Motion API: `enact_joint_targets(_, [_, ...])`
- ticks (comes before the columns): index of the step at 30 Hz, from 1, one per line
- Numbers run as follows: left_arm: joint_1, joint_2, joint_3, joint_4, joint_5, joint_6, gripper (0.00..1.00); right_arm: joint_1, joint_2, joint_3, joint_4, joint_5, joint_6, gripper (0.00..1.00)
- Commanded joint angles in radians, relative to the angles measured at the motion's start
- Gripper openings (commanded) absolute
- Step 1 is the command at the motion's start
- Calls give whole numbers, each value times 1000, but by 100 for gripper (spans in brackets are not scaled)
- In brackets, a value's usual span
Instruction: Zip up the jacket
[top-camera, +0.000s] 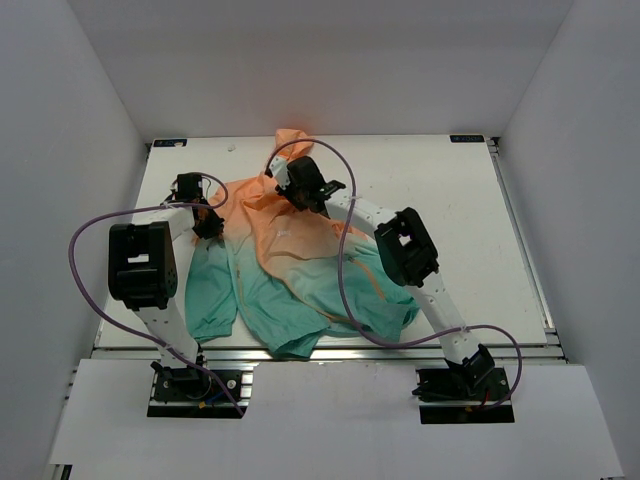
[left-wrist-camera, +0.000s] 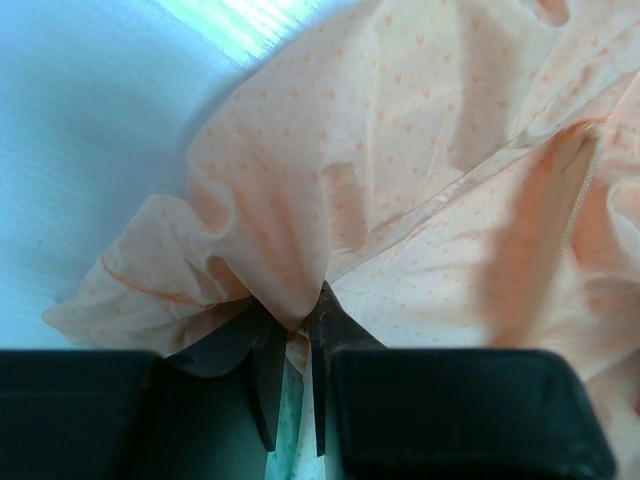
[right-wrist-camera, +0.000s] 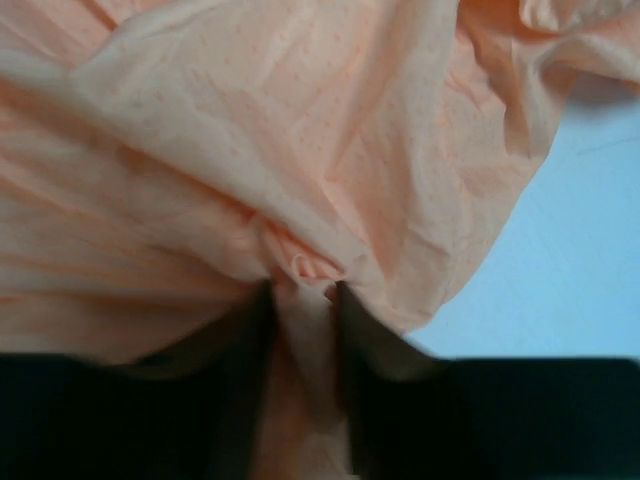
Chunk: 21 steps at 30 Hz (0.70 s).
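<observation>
Two claws are at the orange top end of the jacket (top-camera: 300, 270), which lies crumpled on the counter (top-camera: 460, 200). The left claw (left-wrist-camera: 297, 335) is pinched tight on a fold of orange cloth. The right claw (right-wrist-camera: 300, 290) has a bunch of cloth between its fingers, but the view is blurry, so I cannot tell if it squeezes. The jacket's long way runs from the hood (top-camera: 290, 140), just past the right claw, back to the green hem (top-camera: 290, 335) behind both claws. I think zipping must start back there.
</observation>
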Motion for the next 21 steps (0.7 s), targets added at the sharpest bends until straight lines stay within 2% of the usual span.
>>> enact_joint_targets(1, [4,37,-3,-23,-19,21,25,-1,-13,25,14,88,5,29])
enact_joint_targets(2, [4,39,-3,-28,-26,19,24,-1,-34,7,62,108,16,20])
enact_joint_targets(3, [4,45,0,-31,-30,18,22,-1,-48,-31,92,152,27,1])
enact_joint_targets(6, [4,62,21,-54,-58,6,17,-8,-88,-65,159,243,44,0])
enact_joint_targets(9, [5,83,40,-63,-75,-4,13,-36,-100,-50,152,289,68,0])
enact_joint_targets(11, [7,100,56,-64,-75,-7,6,-79,-108,-59,153,314,100,0])
enact_joint_targets(12, [8,108,63,-66,-75,-7,0,-95,-111,-64,156,320,111,0])
enact_joint_targets(17, [7,169,122,-87,-98,-10,0,-238,-109,-67,152,305,160,0])
enact_joint_targets(21, [7,209,187,-37,-46,9,0,-315,-86,-36,144,254,166,0])
